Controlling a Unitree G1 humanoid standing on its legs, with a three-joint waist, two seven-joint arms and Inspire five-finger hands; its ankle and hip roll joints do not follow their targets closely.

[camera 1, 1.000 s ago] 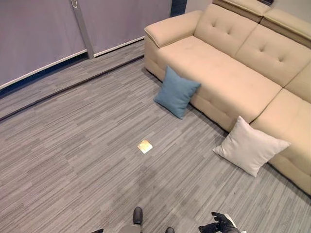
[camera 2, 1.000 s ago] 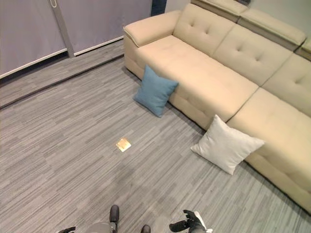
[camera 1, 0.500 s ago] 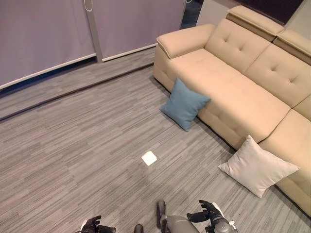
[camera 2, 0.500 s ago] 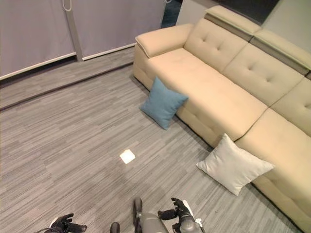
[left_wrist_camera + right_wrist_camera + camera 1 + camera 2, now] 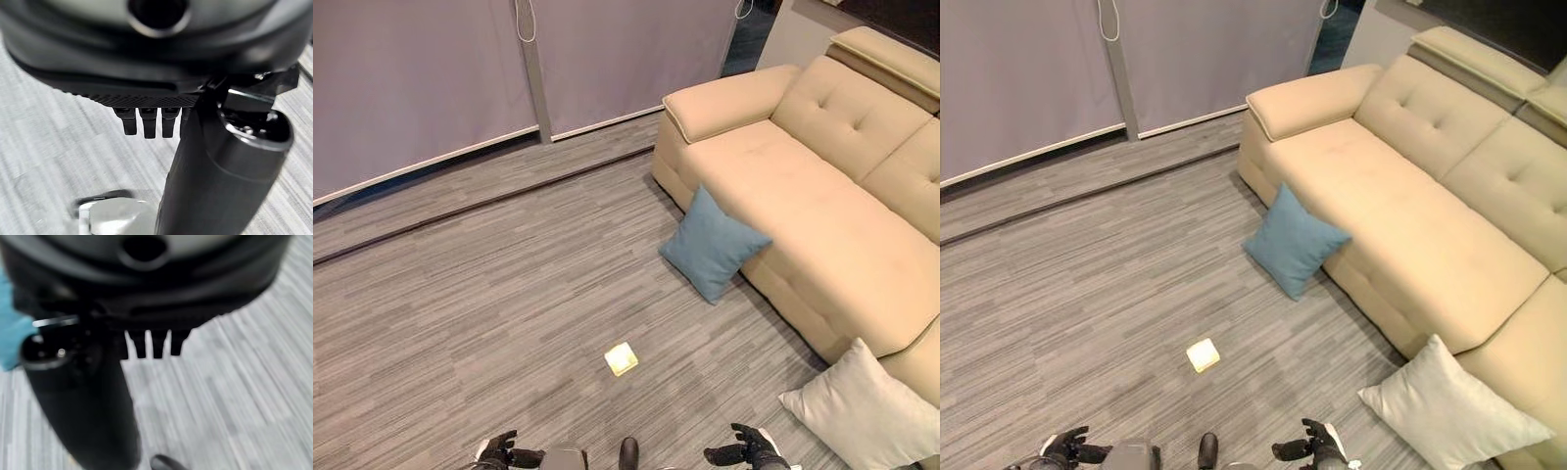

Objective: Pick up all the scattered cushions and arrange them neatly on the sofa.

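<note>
A blue cushion [image 5: 714, 245] leans on the floor against the front of the beige sofa [image 5: 822, 206]. Further right, a pale grey cushion [image 5: 867, 412] also stands on the floor against the sofa's front. My left hand [image 5: 499, 452] hangs low at the bottom edge, fingers relaxed and holding nothing. At the same height to the right is my right hand [image 5: 750, 451], open and empty too. Both hands are far from the cushions. The right wrist view catches a strip of the blue cushion [image 5: 9, 338] beside my right hand [image 5: 146, 298]; my left hand [image 5: 146, 63] hangs over bare floor.
A small yellowish square [image 5: 622, 358] lies on the grey striped carpet between me and the blue cushion. Grey roller blinds [image 5: 431, 78] line the far wall, with a floor track in front of them. The sofa seat is bare.
The camera has swung: sofa and cushions have slid right and down in the picture. The pale cushion now sits at the lower right corner. My left hand has come further into view.
</note>
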